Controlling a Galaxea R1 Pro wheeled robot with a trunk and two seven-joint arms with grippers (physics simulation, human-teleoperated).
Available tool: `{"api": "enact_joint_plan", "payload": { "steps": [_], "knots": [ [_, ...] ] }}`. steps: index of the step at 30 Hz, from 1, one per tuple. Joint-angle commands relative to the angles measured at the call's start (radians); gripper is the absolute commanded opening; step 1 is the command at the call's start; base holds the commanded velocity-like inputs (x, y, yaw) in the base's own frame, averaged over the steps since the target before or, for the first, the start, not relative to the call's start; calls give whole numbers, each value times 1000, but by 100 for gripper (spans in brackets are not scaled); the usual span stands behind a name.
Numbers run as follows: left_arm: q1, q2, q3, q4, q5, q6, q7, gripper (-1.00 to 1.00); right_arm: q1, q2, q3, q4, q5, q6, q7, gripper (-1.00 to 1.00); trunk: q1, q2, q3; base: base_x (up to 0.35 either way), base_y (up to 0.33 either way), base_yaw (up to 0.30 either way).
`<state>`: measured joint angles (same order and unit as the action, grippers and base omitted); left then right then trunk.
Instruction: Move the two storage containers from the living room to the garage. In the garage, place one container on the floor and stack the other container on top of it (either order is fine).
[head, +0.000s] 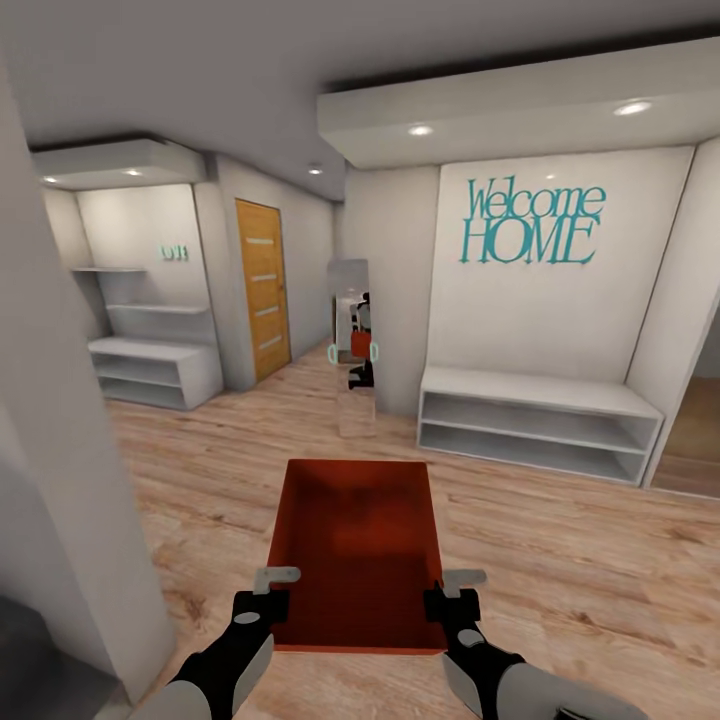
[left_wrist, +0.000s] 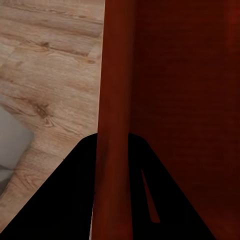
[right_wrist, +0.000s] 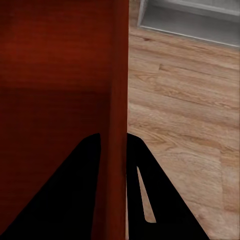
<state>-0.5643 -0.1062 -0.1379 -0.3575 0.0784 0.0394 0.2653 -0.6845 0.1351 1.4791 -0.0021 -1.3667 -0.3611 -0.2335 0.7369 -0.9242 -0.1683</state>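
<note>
— While we look from the head, what do we hold?

— We hold one storage container (head: 358, 545), orange-red and without lid, in front of us above the wood-plank floor (head: 560, 560). Our left gripper (head: 262, 607) pinches its left wall near the close corner, and our right gripper (head: 452, 605) pinches its right wall.

— Do the wrist views add something?

— Yes. In the left wrist view the thin wall (left_wrist: 114, 100) passes between the two dark fingers (left_wrist: 65, 200), which press on it. In the right wrist view we see the same with the other wall (right_wrist: 117, 100), and also a piece of the white bench shelf (right_wrist: 195, 20).

— And what gives only the head view?

— It gives the room: the teal "Welcome HOME" lettering (head: 532, 222), the wooden door (head: 262, 288), and a mirror (head: 350, 345).
</note>
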Motion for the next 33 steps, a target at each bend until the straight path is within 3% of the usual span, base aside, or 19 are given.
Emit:
{"api": "enact_joint_plan", "payload": {
  "steps": [1,3,4,33],
  "knots": [
    [0,2,-3,0,14,5,12,-100,-1,0,3,-6,1,5,-1,-100,1,-1,-1,322,0,0],
    [0,2,-3,0,14,5,12,-100,-1,0,65,-6,-62,4,-1,-100,1,-1,-1,322,0,0],
    [0,2,11,0,30,5,12,-100,-1,0,-1040,-6,1032,14,-1,-100,1,-1,-1,322,0,0],
    [0,3,11,0,30,5,12,-100,-1,6,-1042,-3,1031,14,-1,-100,1,-1,-1,322,0,0]
  ]
}}
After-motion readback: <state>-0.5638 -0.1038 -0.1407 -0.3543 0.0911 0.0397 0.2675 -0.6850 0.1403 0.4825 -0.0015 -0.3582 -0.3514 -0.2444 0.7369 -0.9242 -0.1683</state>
